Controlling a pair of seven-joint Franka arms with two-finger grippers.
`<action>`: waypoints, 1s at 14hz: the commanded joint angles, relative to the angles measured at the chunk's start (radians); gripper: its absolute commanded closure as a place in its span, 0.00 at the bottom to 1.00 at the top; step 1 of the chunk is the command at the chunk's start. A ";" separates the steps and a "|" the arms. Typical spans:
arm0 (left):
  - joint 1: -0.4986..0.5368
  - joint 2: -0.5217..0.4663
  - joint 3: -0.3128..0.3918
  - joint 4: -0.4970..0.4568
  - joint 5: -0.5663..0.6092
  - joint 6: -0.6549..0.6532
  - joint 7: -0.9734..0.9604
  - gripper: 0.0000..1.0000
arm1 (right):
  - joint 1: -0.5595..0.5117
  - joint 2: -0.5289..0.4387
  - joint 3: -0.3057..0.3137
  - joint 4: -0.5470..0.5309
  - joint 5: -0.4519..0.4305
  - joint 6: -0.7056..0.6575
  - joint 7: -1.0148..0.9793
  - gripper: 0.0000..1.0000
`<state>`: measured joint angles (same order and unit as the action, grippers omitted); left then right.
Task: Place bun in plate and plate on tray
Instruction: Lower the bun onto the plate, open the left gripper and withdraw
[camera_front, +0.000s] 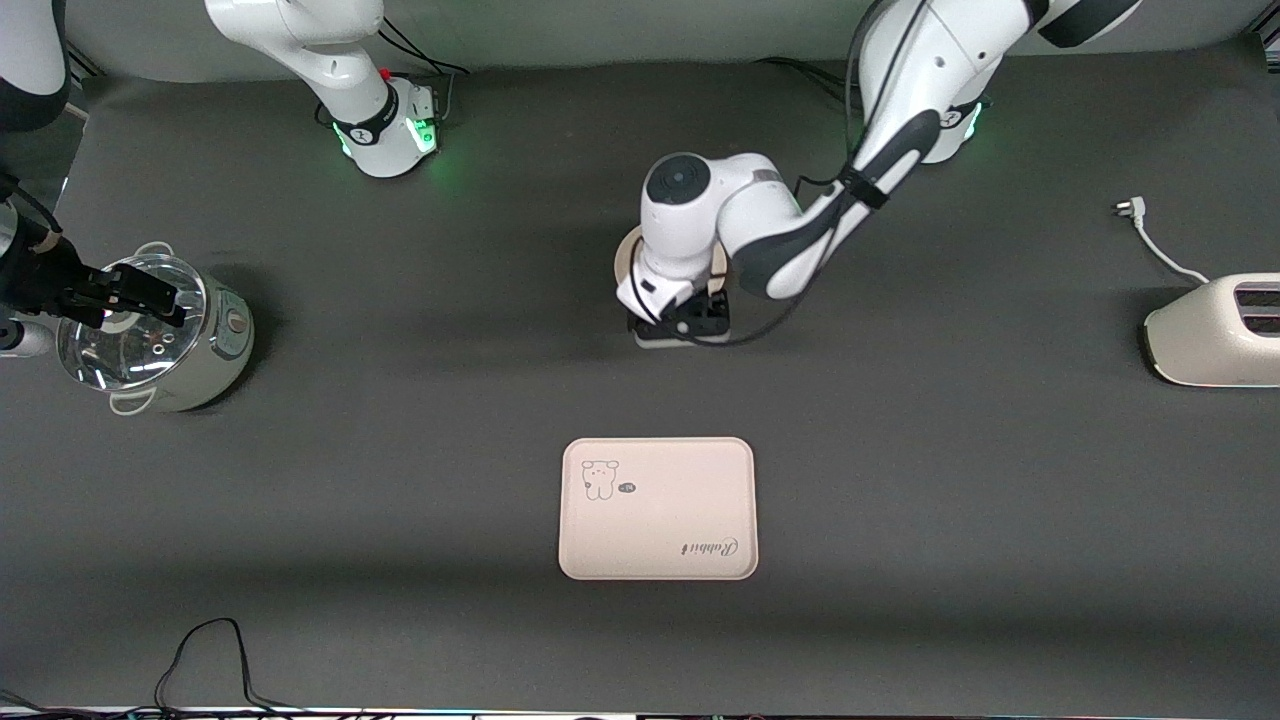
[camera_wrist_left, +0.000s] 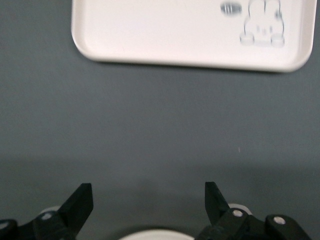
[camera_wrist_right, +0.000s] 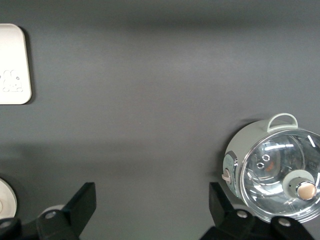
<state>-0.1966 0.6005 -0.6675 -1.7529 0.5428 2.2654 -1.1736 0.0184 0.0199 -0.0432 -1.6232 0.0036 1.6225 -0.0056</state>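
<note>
Nearest to the front camera lies the cream-beige rectangular tray (camera_front: 690, 500) with rounded corners and a small bear drawing. It is flat on the dark table cloth with nothing on it, and its long side runs from one arm's end of the table toward the other.

Farther from the camera, in line with the tray, is the round cream-beige matte plate (camera_front: 621, 262). Only a part of its rim shows, because the left arm is over it. The left gripper (camera_front: 688, 322) hangs low over the plate, with its two black fingers (camera_wrist_left: 80, 202) spread wide and holding nothing. A pale curved edge shows between them in the left wrist view, but I cannot tell if it is the plate's rim or the small white bun. The bun is not clearly seen anywhere and may be hidden under this wrist.

For the coming move, I judge the left arm much the nearer, since the plate is directly under it and must travel straight toward the camera to reach the tray.

The right gripper (camera_front: 160, 300) waits over the pale green pot with a glass lid (camera_wrist_right: 280, 170), its fingers also apart and empty.
</note>
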 joint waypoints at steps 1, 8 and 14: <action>-0.004 0.004 0.101 0.134 -0.174 -0.076 0.272 0.00 | 0.050 -0.031 0.000 -0.023 -0.016 -0.013 0.001 0.00; -0.004 -0.013 0.483 0.449 -0.539 -0.461 0.884 0.00 | 0.342 -0.060 0.000 -0.075 -0.005 -0.013 0.341 0.00; -0.012 -0.194 0.779 0.463 -0.544 -0.604 1.066 0.00 | 0.719 -0.037 0.000 -0.083 0.022 0.043 0.764 0.00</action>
<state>-0.1762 0.4893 0.0623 -1.2695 -0.0083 1.7083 -0.1315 0.6438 -0.0086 -0.0283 -1.6876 0.0096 1.6305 0.6347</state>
